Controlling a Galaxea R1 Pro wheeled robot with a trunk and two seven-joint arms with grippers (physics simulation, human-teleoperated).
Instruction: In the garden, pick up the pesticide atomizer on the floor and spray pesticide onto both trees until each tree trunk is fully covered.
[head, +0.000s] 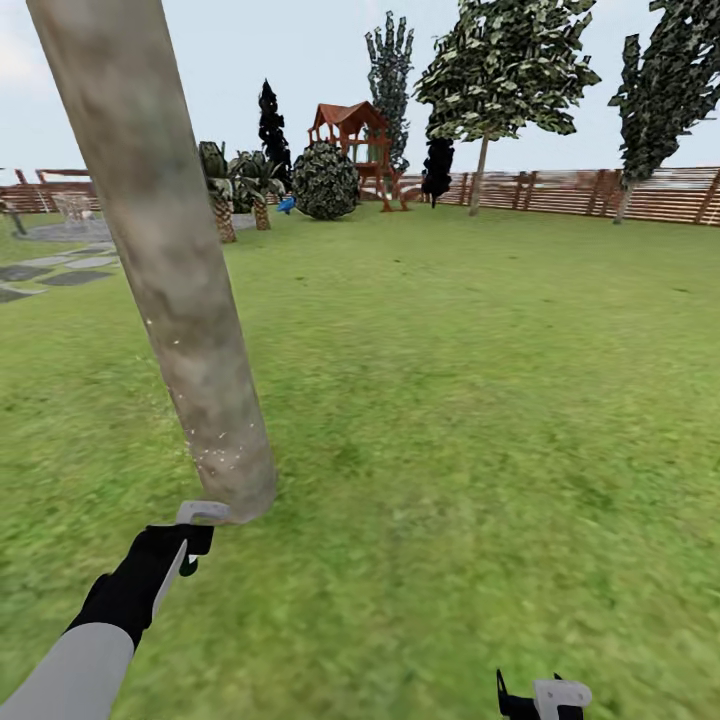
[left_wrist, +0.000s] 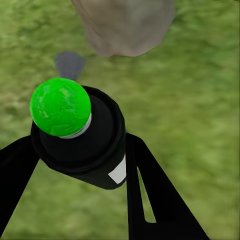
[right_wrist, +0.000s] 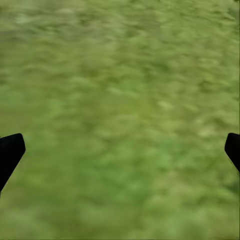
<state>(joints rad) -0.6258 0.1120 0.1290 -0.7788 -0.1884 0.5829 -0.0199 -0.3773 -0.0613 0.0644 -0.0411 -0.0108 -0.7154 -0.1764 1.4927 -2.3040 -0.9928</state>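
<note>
A thick grey-brown tree trunk (head: 170, 250) rises on the left of the head view, leaning in the picture. White pesticide specks (head: 213, 455) dot its lower part. My left gripper (head: 195, 535) is low at the trunk's base, close to the bark. In the left wrist view it (left_wrist: 80, 165) is shut on the pesticide atomizer (left_wrist: 87, 147), a dark bottle with a green ball on top and a white label. The trunk's foot (left_wrist: 125, 25) lies just beyond it. My right gripper (head: 545, 695) hangs open over bare grass, fingertips (right_wrist: 10, 150) wide apart.
Grass lawn (head: 450, 400) stretches ahead and right. A brown slat fence (head: 600, 195) bounds the far side. At the back stand a round bush (head: 324, 180), a wooden play tower (head: 350, 130), squat palms (head: 218, 190) and thin-stemmed trees (head: 480, 170). Grey paving (head: 60, 268) lies far left.
</note>
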